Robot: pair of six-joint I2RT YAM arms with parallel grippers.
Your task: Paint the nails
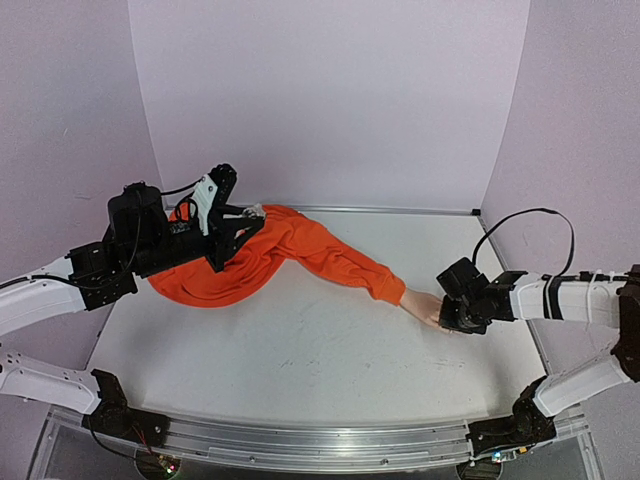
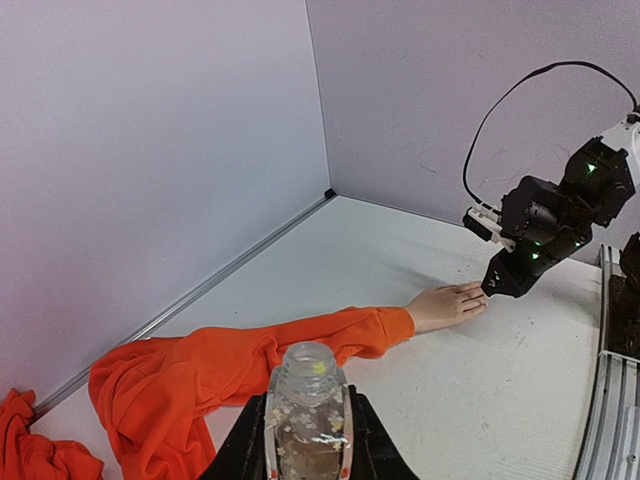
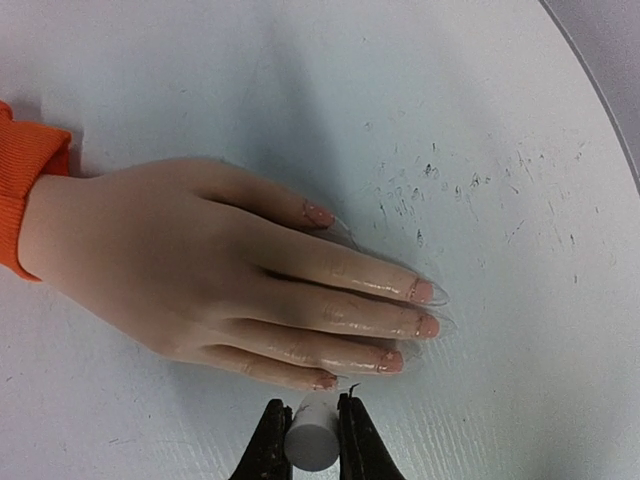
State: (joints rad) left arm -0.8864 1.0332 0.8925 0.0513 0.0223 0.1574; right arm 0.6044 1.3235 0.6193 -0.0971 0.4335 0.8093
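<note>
Nails (image 3: 420,292): on the mannequin hand (image 3: 180,260), lying palm down on the worktop (image 3: 480,120), tips pointing away from the orange sleeve (image 1: 300,250).
Left fingers (image 2: 240,450): clamped on the open clear bottle (image 2: 308,405), well apart from the hand.
Right fingers (image 3: 268,445): closed on a white cylinder (image 3: 310,440), likely the brush cap, just beside the lowest nail.
Handling: tiny, hard and probably slick; hand likely light, prone to sliding.
Hold: none on the nails; light strokes only, steadying at the cuff if needed.

White arm links (image 1: 30,300), black joints (image 1: 135,222), black right pincer (image 3: 312,428) — looping black cable (image 1: 530,211).
</note>
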